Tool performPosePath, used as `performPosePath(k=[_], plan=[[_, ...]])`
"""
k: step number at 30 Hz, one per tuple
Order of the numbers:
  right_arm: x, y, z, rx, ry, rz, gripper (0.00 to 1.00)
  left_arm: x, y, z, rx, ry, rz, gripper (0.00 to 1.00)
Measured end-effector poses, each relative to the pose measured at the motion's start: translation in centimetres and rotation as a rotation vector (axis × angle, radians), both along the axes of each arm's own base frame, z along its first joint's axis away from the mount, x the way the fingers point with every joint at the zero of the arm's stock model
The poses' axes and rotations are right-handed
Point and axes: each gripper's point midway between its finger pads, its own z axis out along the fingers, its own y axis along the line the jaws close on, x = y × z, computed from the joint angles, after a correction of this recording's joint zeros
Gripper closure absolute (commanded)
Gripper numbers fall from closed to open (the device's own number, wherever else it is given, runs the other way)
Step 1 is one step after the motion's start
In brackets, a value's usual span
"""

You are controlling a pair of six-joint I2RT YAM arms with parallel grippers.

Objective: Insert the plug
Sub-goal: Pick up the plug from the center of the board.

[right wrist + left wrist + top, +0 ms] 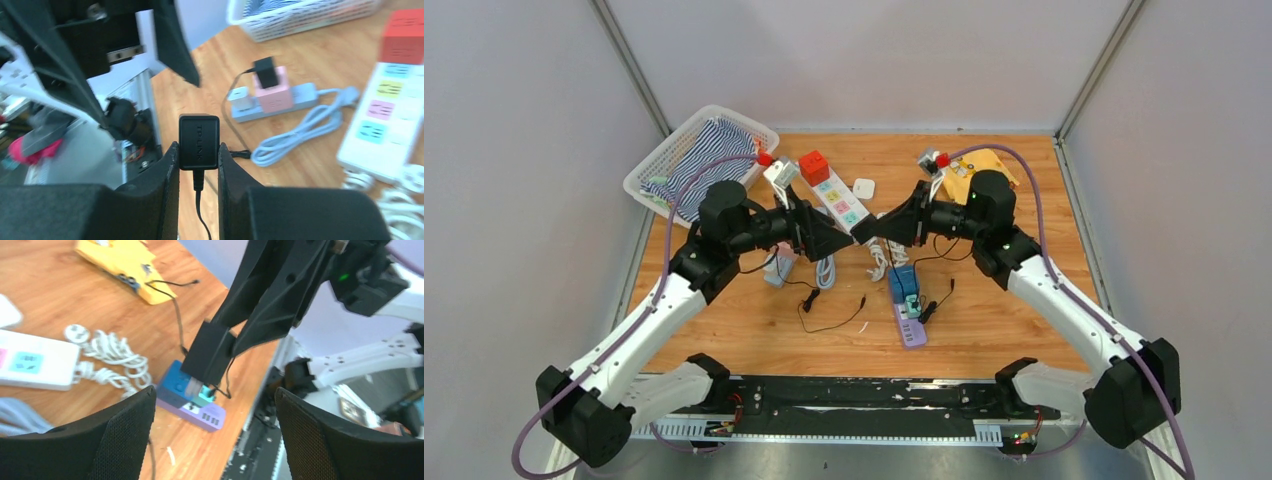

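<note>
Clamping the black adapter (199, 135), the right pincer (197, 151) sits just ahead of the left pincer (215, 401), whose jaws stand wide apart

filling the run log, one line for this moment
left tool: open | right tool: shut on black adapter | insertion: not yet done

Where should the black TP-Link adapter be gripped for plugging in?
Grip the black adapter on its two flat sides, from its cable end, as the right gripper has it: the boxy body offers parallel faces, and the cord trails back between the fingers, leaving the far end free.
</note>
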Motion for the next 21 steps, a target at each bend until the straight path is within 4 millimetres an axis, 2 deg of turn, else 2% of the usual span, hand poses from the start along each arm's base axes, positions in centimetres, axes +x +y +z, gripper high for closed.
performPosePath(k=[3,8,11,14,17,20,21], plan=[[2.7,-1.6,0.7,-0.05,-0.049,-0.119,1.0,0.8,1.2,-0.1,0.04,-0.033,0.089,0.0],[6.9,-3.5,1.3,-0.175,-0.156,-0.269,1.0,2.4,3.7,-1.6,0.179,-0.066,0.238,0.0],[10.9,-5.0,1.7,-0.314,-0.255,-0.397,1.0,2.8,5.8,-2.8,0.28,-0.089,0.324,0.0],[14.9,-7.4,2.5,-0.469,-0.355,-0.538,1.0,3.0,8.3,-3.6,0.374,-0.115,0.417,0.0],[18.4,-10.8,4.0,-0.624,-0.446,-0.684,1.0,2.8,10.2,-4.0,0.429,-0.143,0.482,0.0],[21.2,-14.5,7.0,-0.74,-0.522,-0.82,1.0,2.5,11.6,-5.0,0.47,-0.153,0.528,0.0],[21.7,-15.2,8.0,-0.753,-0.542,-0.849,1.0,2.5,12.0,-5.4,0.482,-0.155,0.541,0.0]])
